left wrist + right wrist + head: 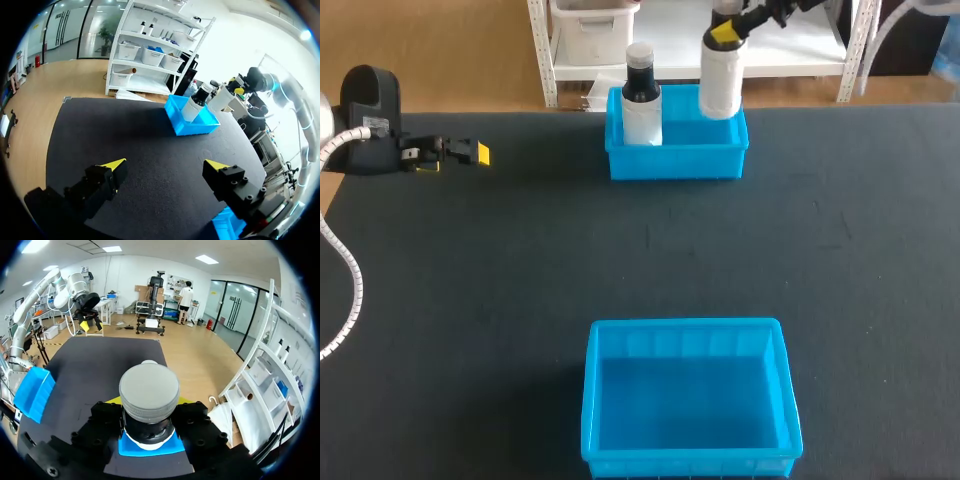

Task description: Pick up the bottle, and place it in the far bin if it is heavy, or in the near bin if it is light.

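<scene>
A white bottle (721, 80) with a grey cap (149, 386) is upright between the fingers of my right gripper (725, 35), which is shut on its neck. Its lower end is above the right half of the far blue bin (676, 160). In the right wrist view my right gripper (149, 402) holds the bottle over the far bin (150, 446). The near blue bin (688, 335) stands at the table's front. My left gripper (470, 152) is open at the table's far left, seen in its own view as the left gripper (165, 167) with nothing between the fingers.
A second bottle (641, 95), white with a black top, stands in the left half of the far bin, close beside the held one. The left wrist view shows this second bottle (195, 102) in the far bin (192, 125). Dark table lies between the bins.
</scene>
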Available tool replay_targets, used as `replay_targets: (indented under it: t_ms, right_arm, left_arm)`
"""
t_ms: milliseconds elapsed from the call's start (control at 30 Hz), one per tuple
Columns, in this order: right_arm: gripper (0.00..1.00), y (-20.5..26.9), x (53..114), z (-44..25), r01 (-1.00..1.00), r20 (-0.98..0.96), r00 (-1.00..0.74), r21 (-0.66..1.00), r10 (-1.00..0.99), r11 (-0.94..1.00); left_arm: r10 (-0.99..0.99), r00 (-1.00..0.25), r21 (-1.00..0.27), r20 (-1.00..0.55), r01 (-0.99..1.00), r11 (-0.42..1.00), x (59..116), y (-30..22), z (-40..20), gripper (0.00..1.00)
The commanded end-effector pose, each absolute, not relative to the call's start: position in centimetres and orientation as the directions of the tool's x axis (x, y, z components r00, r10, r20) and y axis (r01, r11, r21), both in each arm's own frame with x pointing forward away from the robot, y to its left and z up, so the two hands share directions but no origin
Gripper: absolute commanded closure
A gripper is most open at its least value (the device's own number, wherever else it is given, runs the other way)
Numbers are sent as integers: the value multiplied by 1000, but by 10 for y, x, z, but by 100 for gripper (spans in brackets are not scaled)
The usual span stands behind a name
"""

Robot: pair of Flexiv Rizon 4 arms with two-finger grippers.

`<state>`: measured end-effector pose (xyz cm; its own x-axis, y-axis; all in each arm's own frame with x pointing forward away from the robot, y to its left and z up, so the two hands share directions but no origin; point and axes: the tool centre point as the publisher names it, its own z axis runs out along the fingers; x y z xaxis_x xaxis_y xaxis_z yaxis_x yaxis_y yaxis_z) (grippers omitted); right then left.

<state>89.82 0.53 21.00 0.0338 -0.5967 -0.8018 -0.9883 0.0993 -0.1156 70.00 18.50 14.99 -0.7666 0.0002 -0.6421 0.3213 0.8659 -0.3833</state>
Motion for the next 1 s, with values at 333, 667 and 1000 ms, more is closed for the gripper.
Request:
replay_targets:
  t_ms: [333,667,1000]
  right_arm:
    - [100,26,907,193,-998,-793,34,-60,-608,23]
    - [100,29,909,171,-999,-799,7,-28,-602,26]
    - [100,29,913,155,-1000,-803,-10,-9,-596,30]
  left_arm:
    - [0,-767,-383,-642,321,866,700,185,150,0]
    - [0,-767,-383,-642,321,866,700,185,150,0]
    - [0,-767,-383,-642,321,866,700,185,150,0]
